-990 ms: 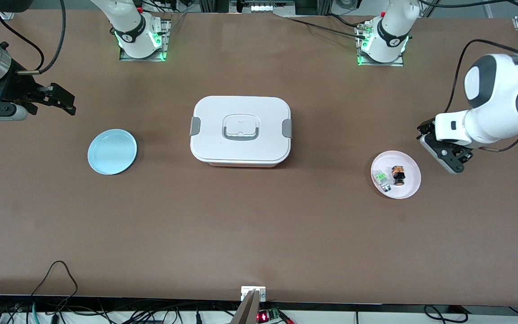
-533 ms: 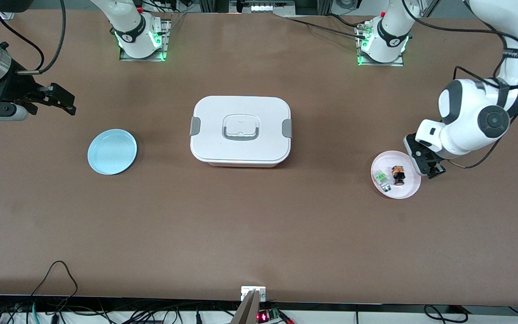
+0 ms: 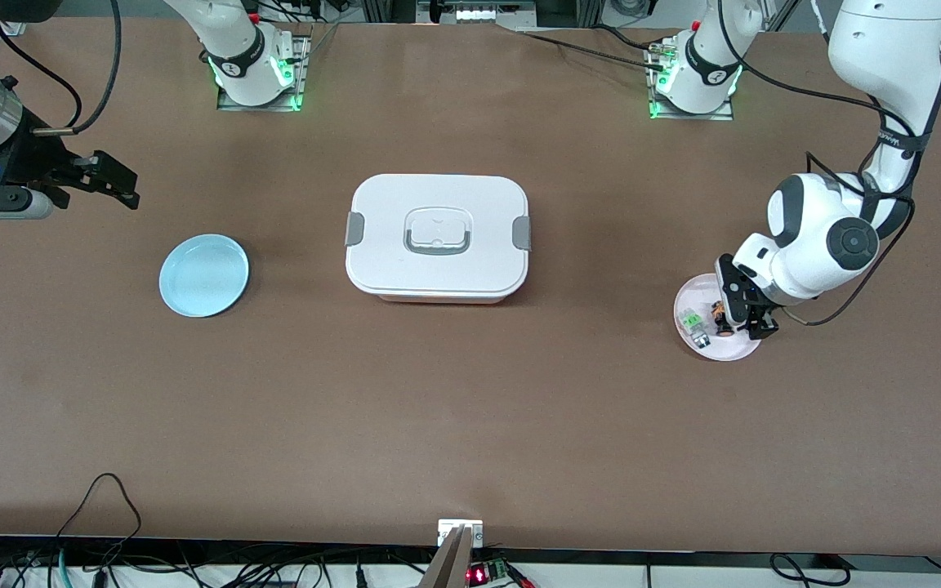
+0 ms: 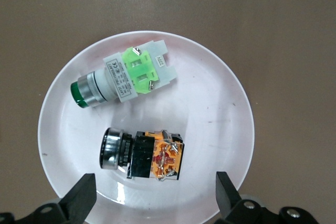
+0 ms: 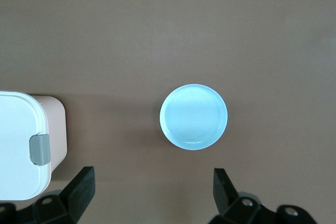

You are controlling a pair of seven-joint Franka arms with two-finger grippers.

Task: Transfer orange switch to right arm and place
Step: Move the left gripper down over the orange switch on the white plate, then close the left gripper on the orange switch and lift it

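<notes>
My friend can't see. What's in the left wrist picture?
An orange switch and a green switch lie side by side, not touching, on a pink plate. The left gripper hangs open above them.

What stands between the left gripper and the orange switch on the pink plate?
Nothing visible does. The left gripper hangs open directly over the orange switch, which lies on its side on the pink plate. The green switch lies beside it on the same plate, apart from it and outside the jaws.
</notes>
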